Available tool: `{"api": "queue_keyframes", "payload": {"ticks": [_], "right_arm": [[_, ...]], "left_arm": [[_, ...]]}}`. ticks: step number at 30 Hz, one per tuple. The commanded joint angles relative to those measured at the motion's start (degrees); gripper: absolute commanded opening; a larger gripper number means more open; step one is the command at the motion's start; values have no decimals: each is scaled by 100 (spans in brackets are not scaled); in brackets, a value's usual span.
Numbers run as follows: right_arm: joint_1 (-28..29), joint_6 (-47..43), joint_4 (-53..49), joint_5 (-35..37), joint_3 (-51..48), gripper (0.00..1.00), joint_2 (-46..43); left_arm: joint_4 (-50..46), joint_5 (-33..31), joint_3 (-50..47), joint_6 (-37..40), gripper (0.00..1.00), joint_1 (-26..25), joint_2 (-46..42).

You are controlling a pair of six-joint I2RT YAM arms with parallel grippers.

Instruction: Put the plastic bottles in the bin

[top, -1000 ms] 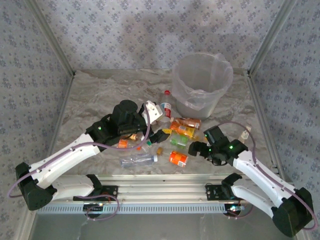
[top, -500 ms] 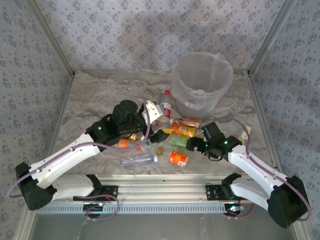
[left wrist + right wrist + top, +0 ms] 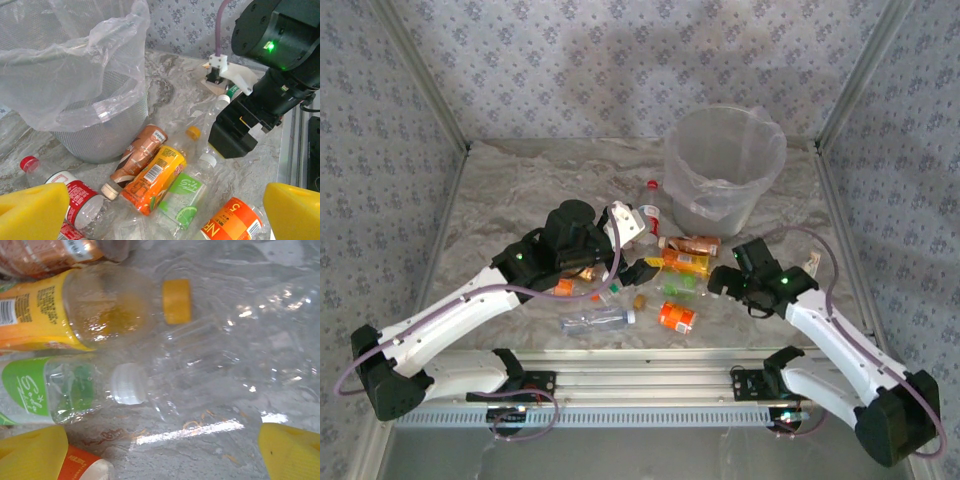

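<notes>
While left gripper and right gripper both gape empty over plastic bottles heaped mid-frame, bin stands upper right.

Risks:
- Right gripper closing on clear crumpled bottle: slick plastic may squirt sideways, or green-label bottle gets pinched too.
- Arms crowd same pile; could clash.

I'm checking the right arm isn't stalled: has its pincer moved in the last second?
Yes. In the top view the right pincer has shifted up the picture, away from the near orange bottle and toward the bin.
</notes>
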Motion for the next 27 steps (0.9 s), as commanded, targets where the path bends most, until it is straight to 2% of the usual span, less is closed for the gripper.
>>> {"api": "queue_keyframes", "payload": {"ticks": [1,10,18,27], "right_arm": [[-85,677,-312,333,-153,100,-191],[-723,1816,761,356,-763,100,-438],[-1300,2208,1445,197,-949,100,-229],[-1525,2607,2255,359,-1149,100,164]], "left_arm": [[48,67,30,89,100,-39,0],[56,42,30,69,100,-35,11],[55,45,39,60,100,-49,-6],[56,37,37,67,100,-49,-19]]}}
